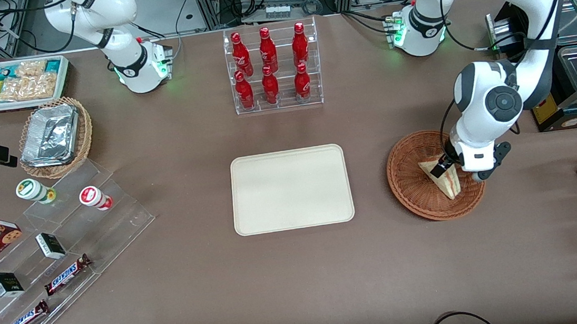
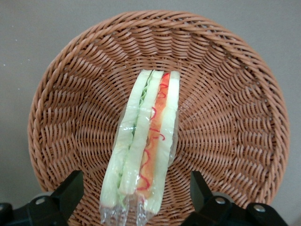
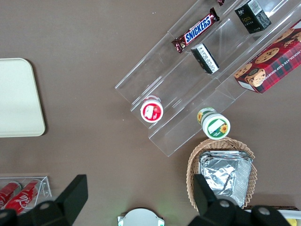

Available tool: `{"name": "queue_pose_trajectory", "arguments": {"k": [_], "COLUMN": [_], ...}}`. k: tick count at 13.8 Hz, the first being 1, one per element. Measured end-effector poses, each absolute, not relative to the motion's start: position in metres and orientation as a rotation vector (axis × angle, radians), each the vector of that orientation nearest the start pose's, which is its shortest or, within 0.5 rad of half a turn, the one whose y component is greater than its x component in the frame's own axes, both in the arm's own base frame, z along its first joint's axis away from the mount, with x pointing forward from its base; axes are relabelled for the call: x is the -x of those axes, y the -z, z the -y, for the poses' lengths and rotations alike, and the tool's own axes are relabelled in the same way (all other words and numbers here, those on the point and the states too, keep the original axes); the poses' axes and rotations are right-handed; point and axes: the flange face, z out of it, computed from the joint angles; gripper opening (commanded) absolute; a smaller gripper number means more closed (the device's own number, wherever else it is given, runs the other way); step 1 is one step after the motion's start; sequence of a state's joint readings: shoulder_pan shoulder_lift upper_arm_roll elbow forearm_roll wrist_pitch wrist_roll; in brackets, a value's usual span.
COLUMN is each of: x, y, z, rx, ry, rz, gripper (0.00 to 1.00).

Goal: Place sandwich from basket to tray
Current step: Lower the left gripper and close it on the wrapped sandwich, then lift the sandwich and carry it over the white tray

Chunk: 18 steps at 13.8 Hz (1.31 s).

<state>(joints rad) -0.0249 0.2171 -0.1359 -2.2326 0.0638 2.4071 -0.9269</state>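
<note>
Spread wide, the pincer [image 2: 134, 197] hangs over the sandwich [image 2: 143, 146], fingers [image 2: 70, 190] astride it untouching; it lies in the basket [image 1: 413, 192], right of centre. Leftward, open tabletop separates basket rim from the tray [image 1: 291, 189]; bottle rack [image 1: 273, 68] above.

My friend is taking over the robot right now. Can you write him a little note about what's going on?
Gripper: open, hovering just above the sandwich, one finger on each side, not gripping it.
Sandwich: wrapped in clear film, lying in the basket, toward the working arm's end of the table.
Tray: mid-table, nothing on it.
Done: the gripper is lined up over the sandwich.
Left: close on it, lift it out, carry it to the tray, set it down.
</note>
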Motion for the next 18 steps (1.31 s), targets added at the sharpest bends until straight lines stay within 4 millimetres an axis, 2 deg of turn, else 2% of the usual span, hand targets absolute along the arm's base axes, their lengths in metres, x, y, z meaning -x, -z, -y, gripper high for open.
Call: {"name": "queue_pose_trajectory", "arguments": {"k": [1,2,3,4,5,9,11,12,15,18], "x": [-0.534,-0.535,-0.535,-0.535,-0.535,-0.536,-0.54,-0.544,-0.569,-0.59], "y": [-0.265,-0.26,-0.255,-0.25,-0.247,-0.247,-0.255,-0.265,-0.321,-0.368], "z": [0.086,0.085,0.084,0.084,0.083,0.083,0.083,0.082,0.09,0.128], "rx": [2.909,2.911,2.912,2.91,2.908,2.907,2.903,2.899,2.895,2.96], "ry": [-0.05,-0.05,-0.048,-0.054,-0.059,-0.06,-0.077,-0.104,-0.173,-0.102], "rz": [1.097,1.1,1.104,1.108,1.112,1.113,1.087,1.056,0.95,0.881], "gripper": [1.0,0.92,0.56,0.16,0.0,0.0,0.0,0.0,0.0,0.0]}}
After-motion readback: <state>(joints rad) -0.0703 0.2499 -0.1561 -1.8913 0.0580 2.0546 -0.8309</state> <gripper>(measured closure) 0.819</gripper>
